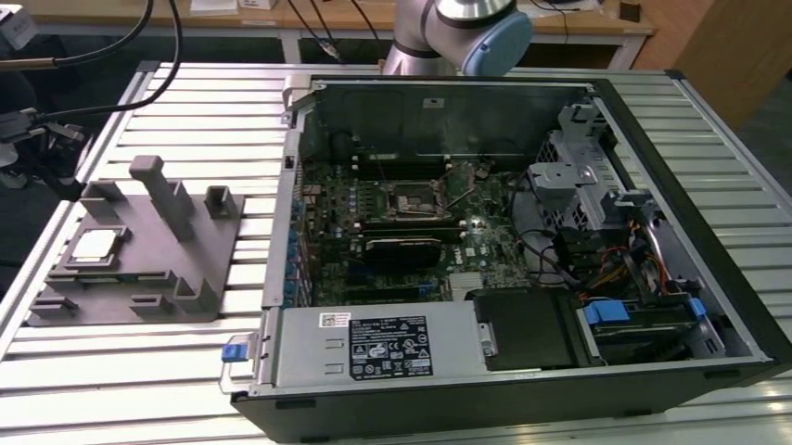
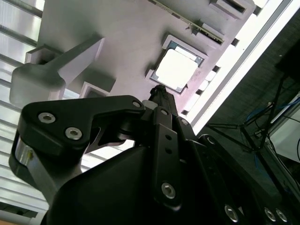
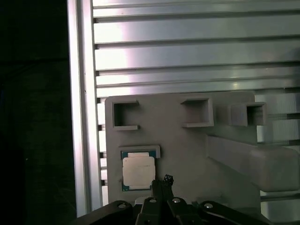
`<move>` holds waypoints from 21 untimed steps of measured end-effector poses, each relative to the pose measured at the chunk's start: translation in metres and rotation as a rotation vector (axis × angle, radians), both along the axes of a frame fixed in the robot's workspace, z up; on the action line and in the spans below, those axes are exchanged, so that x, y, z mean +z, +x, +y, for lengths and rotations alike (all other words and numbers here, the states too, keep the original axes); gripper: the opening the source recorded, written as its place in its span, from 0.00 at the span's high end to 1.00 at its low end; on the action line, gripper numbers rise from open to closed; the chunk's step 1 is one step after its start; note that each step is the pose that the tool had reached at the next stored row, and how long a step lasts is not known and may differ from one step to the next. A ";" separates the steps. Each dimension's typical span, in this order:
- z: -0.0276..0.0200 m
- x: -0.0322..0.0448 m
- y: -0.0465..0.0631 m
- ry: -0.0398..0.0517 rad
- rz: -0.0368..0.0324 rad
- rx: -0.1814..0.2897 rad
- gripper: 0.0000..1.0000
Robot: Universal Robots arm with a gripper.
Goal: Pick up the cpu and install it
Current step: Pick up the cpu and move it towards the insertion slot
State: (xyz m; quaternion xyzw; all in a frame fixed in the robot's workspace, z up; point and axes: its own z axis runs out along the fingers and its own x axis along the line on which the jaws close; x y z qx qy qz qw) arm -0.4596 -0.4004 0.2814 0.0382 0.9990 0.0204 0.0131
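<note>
The cpu (image 1: 96,244) is a small silver square lying flat in a recess of the grey fixture block (image 1: 136,269), at the exterior view's left. In both wrist views the cpu (image 2: 177,70) (image 3: 138,171) sits in its framed pocket, untouched. My gripper (image 2: 159,91) (image 3: 168,179) hovers above the block, its dark fingers drawn together into one narrow tip just beside the chip, with nothing between them. The black-framed socket (image 1: 409,197) lies on the motherboard inside the open computer case (image 1: 693,278).
The fixture block carries a tall post (image 1: 151,181) and lower posts (image 1: 218,199) near the chip. It rests on a ribbed metal table (image 1: 124,371). The table's edge (image 3: 79,117) runs close beside the block. Cables hang at the back left.
</note>
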 end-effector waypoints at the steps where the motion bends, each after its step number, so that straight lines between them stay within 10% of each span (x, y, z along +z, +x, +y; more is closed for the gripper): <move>1: 0.0000 -0.0018 0.000 0.0000 0.0000 0.000 0.89; 21: -0.0087 -0.0333 -0.008 0.0000 0.0001 0.000 0.89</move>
